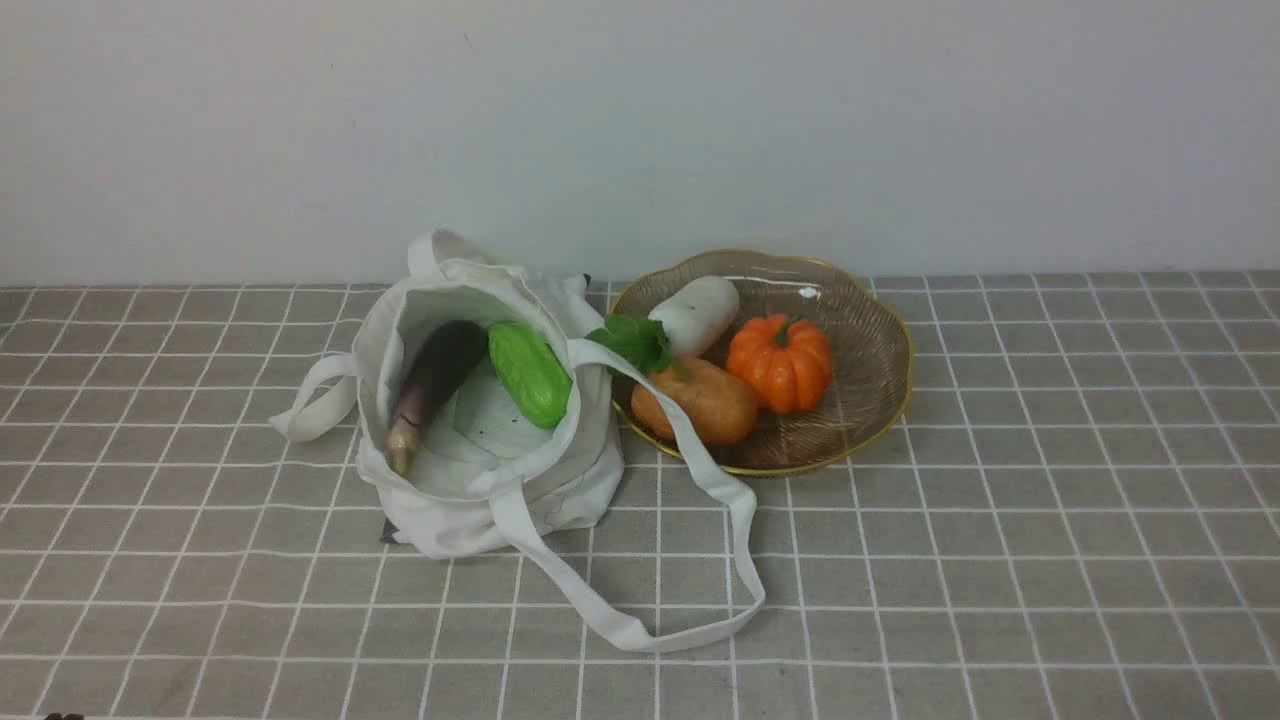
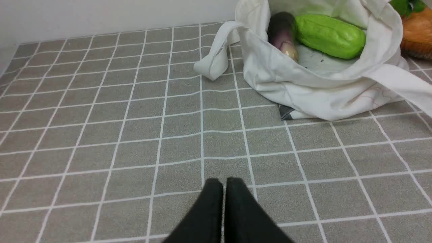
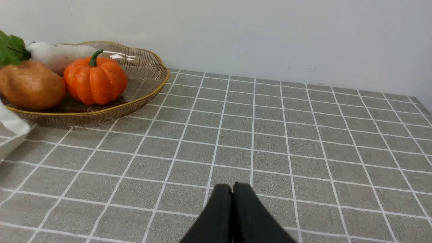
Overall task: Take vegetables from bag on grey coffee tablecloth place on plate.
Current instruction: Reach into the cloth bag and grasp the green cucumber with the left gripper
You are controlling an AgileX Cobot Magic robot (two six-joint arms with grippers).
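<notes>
The off-white canvas bag (image 1: 480, 480) stands open at centre left on the grey checked tablecloth (image 1: 1000, 560). Inside lie a glossy green gourd (image 1: 528, 374) and a slim dark-purple eggplant (image 1: 430, 385), pale stem toward me. Both show in the left wrist view, gourd (image 2: 329, 35) and eggplant (image 2: 281, 33). The ribbed brown plate (image 1: 870, 400) with a gold rim sits right of the bag. My left gripper (image 2: 224, 182) is shut and empty over bare cloth, well short of the bag (image 2: 303, 91). My right gripper (image 3: 232, 187) is shut, empty, apart from the plate (image 3: 148, 84).
On the plate lie an orange pumpkin (image 1: 780, 362), a brown potato (image 1: 695, 400) and a white radish with green leaves (image 1: 692, 315). One bag strap (image 1: 690, 580) loops forward over the cloth and across the plate's near edge. A pale wall runs behind.
</notes>
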